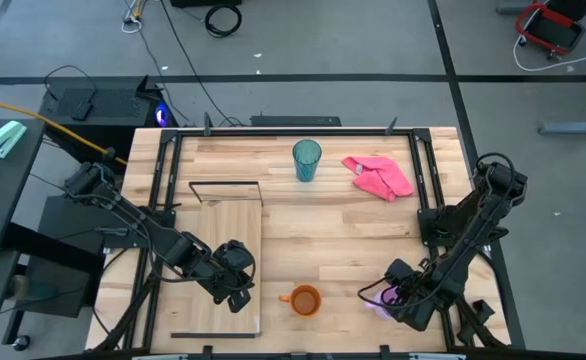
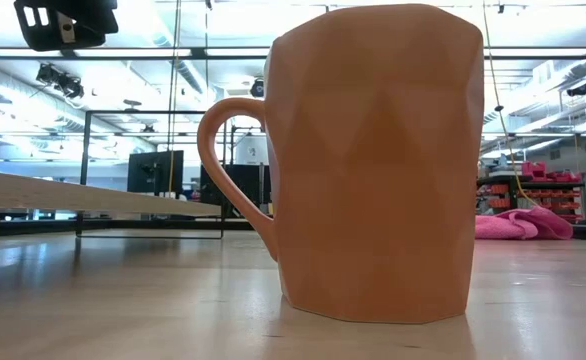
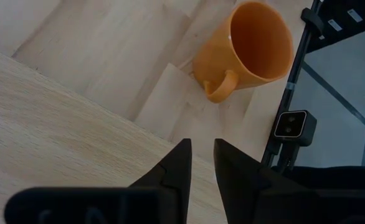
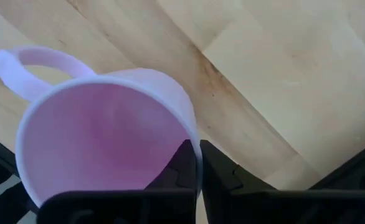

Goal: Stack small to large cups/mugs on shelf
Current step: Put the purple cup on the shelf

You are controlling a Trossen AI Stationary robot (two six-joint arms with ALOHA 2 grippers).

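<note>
The orange mug (image 1: 304,300) stands upright on its base near the table's near edge and fills the low view (image 2: 373,160). My left gripper (image 1: 235,290) is over the near right corner of the light-wood shelf plank (image 1: 223,260), left of that mug (image 3: 251,46). Its fingers stand a narrow gap apart and are empty. My right gripper (image 1: 391,298) is shut on the small lilac mug (image 4: 101,137) at the near right. The teal tumbler (image 1: 307,160) stands upright at the far middle. My right gripper pinches the lilac mug's wall at the rim (image 4: 192,140), one finger inside the mug and one outside. The hold is on the side of the rim away from the handle (image 4: 39,62). The fingers come from above. Whether the mug's base is on the table does not show.
A pink cloth (image 1: 378,175) lies at the far right, and also shows in the low view (image 2: 523,225). The shelf's black wire frame (image 1: 225,190) stands at the plank's far end. Black frame rails (image 1: 423,180) run along the table's sides. A small camera (image 3: 291,124) sits at the near edge.
</note>
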